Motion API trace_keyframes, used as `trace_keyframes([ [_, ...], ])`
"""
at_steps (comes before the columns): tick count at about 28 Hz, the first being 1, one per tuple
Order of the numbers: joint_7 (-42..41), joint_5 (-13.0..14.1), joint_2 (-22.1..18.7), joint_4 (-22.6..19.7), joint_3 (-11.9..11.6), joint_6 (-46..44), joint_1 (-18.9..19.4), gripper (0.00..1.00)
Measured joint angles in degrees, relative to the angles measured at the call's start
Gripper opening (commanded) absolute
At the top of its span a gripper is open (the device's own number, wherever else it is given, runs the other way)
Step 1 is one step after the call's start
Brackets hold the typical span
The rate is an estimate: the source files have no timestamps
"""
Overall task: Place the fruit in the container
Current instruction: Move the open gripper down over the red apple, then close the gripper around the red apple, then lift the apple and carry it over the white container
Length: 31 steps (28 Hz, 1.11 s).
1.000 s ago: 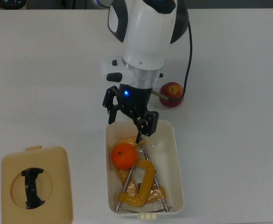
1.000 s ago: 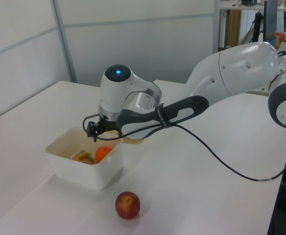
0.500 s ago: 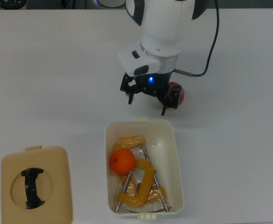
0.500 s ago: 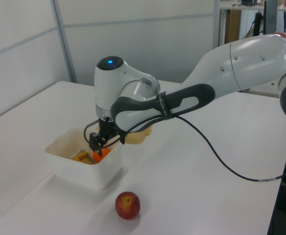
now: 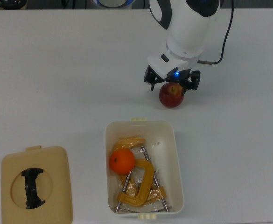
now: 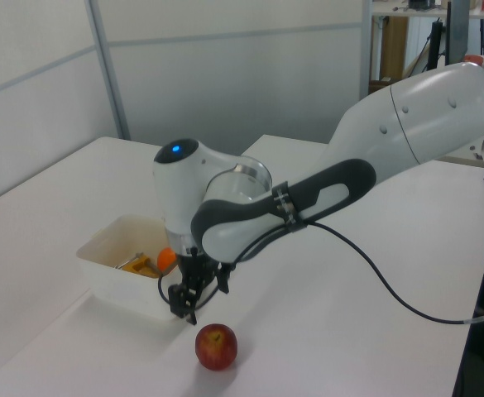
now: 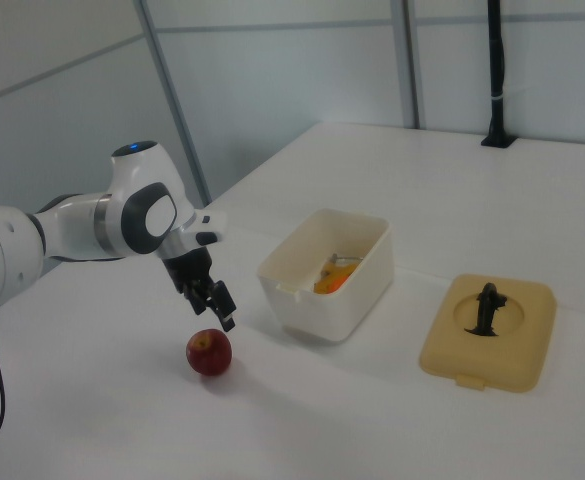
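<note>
Black two-finger end effector (image 5: 172, 84) spread wide, fingers (image 5: 150, 82) parted to either side of the dark red apple with a yellow patch (image 5: 171, 95), hovering just above it and holding nothing. No contact with the apple visible; in the left view the end effector (image 6: 194, 299) hangs just above and toward the left view's left of the apple (image 6: 216, 346), and in the right view the end effector (image 7: 212, 300) sits just above the apple (image 7: 209, 352). Apple resting on the white surface (image 5: 57, 70), outside the cream-white rectangular plastic tub with rounded corners (image 5: 177, 158), near its short end at the top view's top. Bright orange round mandarin-like fruit (image 5: 122, 161) lying inside the tub, against the wall at the top view's left, beside the yellow metal C-clamps (image 5: 141, 184) that fill the rest of the tub. Flat tan square lid with a black handle (image 5: 36, 186) lying on the surface, well apart from the tub, at the top view's lower left.

Compared with one second ago: end effector gone from above the tub's rim near the orange fruit, and now over the apple. Half a second ago only partly over the apple, covering its edge at the top view's left; now centred on it. Orange fruit, clamps, lid and apple unmoved.
</note>
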Motion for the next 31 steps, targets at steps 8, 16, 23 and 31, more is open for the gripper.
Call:
trace_keyframes([
  [8, 2.24, -3.35, -0.24, -4.49, 0.91, 3.93, 2.11, 1.0],
  [16, 4.47, -5.62, -0.22, -7.63, 1.16, 6.22, 2.93, 1.0],
  [23, 4.48, -5.99, 0.0, -8.23, 1.16, 6.51, 2.89, 0.34],
  [31, 5.36, -6.07, -0.1, -8.11, 1.0, 7.31, 2.83, 0.0],
])
